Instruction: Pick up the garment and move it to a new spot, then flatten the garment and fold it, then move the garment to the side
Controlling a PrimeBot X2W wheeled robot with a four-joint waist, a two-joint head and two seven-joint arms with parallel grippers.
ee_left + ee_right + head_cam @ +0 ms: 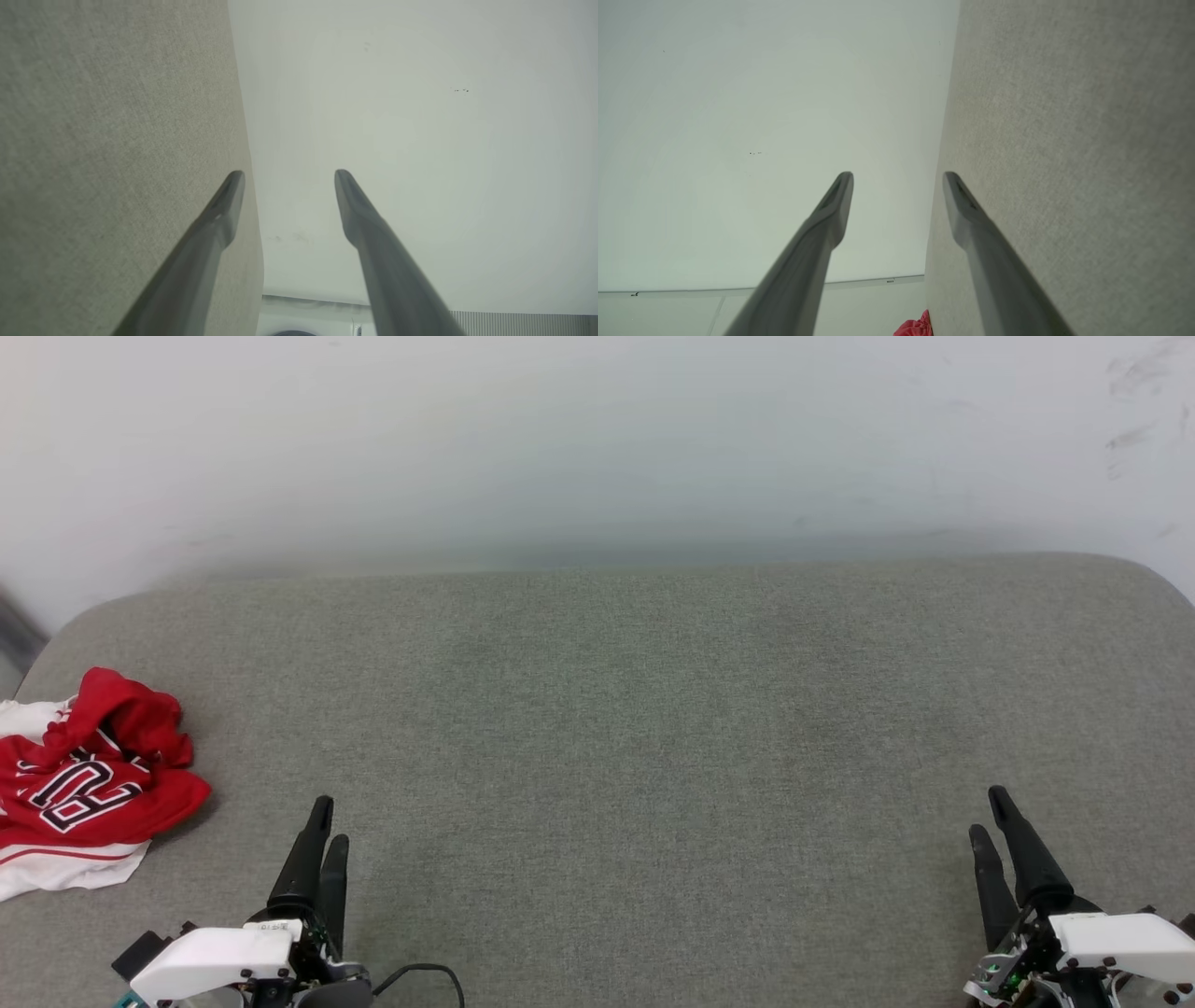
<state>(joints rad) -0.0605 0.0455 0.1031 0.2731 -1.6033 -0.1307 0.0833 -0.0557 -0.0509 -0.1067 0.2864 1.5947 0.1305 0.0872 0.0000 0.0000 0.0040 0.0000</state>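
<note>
The garment [84,784] lies crumpled at the left edge of the grey cushioned surface [607,728], red with white parts and black white-outlined digits showing. A red bit of the garment [917,326] peeks in at the bottom of the right wrist view. My left gripper [330,819] hovers at the lower left, just right of the garment and apart from it, open with nothing between its fingers [219,219]. Far over at the lower right stands my right gripper [988,812], also open and empty, its fingers [831,214] spread.
A white wall [597,439] rises behind the grey surface. The surface's corners are rounded at the back left and back right. A black cable [420,975] loops beside my left wrist.
</note>
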